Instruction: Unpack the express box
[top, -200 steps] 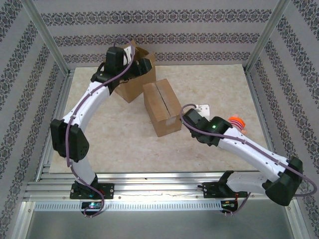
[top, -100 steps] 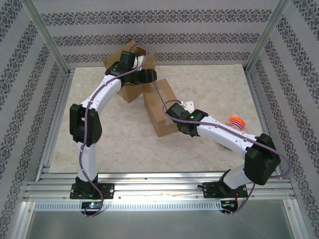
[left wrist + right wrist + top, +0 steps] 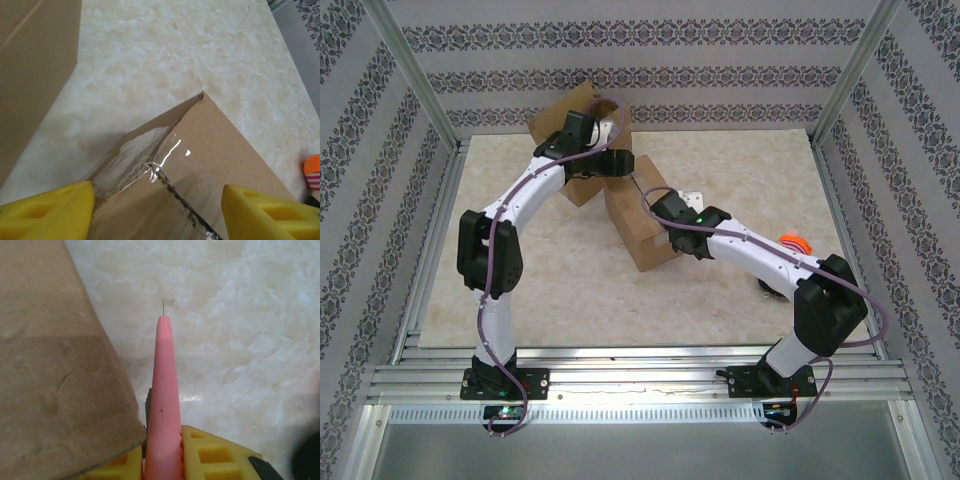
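Note:
The taped brown express box (image 3: 638, 218) stands mid-table, a clear tape strip along its top seam (image 3: 172, 187). My left gripper (image 3: 623, 164) hovers open over the box's far end, its yellow fingers (image 3: 50, 210) spread either side of the seam with nothing between them. My right gripper (image 3: 657, 206) is at the box's right top edge, shut on a pink pointed cutter (image 3: 164, 390). The cutter's thin tip points out over the marble table, with the box's side wall (image 3: 55, 365) close on its left.
A second brown box (image 3: 578, 112) with raised flaps stands at the back left, behind the left arm. An orange striped object (image 3: 795, 243) lies to the right. Patterned walls and metal posts ring the table (image 3: 540, 270).
The left gripper has come down over the taped box's far end. The right arm has swung left, bringing the cutter against the box's right edge.

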`<state>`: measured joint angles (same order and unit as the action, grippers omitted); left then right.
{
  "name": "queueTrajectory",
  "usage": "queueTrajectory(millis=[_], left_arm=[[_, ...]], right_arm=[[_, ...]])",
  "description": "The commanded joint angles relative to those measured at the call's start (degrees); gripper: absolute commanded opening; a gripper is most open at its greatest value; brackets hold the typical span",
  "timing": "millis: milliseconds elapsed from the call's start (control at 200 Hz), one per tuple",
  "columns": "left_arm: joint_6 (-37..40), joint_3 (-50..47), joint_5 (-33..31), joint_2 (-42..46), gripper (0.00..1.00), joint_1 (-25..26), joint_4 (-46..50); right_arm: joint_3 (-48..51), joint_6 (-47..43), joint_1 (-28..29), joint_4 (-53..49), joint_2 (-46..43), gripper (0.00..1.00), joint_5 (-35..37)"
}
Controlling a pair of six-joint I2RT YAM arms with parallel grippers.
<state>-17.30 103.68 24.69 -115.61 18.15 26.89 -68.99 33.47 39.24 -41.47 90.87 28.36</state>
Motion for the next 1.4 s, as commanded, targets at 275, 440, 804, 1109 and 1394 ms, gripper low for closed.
queueTrajectory(millis=[275, 440, 804, 1109, 1394], left_arm=[[-4.07, -22.28, 0.89, 17.0, 0.7, 1.49, -1.05], [-6.22, -28.99, 0.58, 22.26, 0.71, 1.64, -2.29], [-6.75, -32.89, -5.97, 28.05, 0.83, 1.65, -0.7], [-4.87, -26.03, -19.53, 28.3, 1.0, 1.55, 1.69], [-4.26, -23.02, -19.65, 29.9, 1.0, 1.59, 2.84]], right_arm=[[-5.77, -7.0, -5.33, 6.45, 5.34, 0.0, -7.95], [-8.19, -7.46, -5.58, 6.76, 8.04, 0.0, -9.61], [-7.95, -5.29, -5.49, 6.74, 7.7, 0.0, -10.52], [-2.76, -3.5, -6.16, 3.65, 0.49, 0.0, -6.83], [5.61, -2.16, -10.7, 3.89, -12.73, 0.0, -9.63]])
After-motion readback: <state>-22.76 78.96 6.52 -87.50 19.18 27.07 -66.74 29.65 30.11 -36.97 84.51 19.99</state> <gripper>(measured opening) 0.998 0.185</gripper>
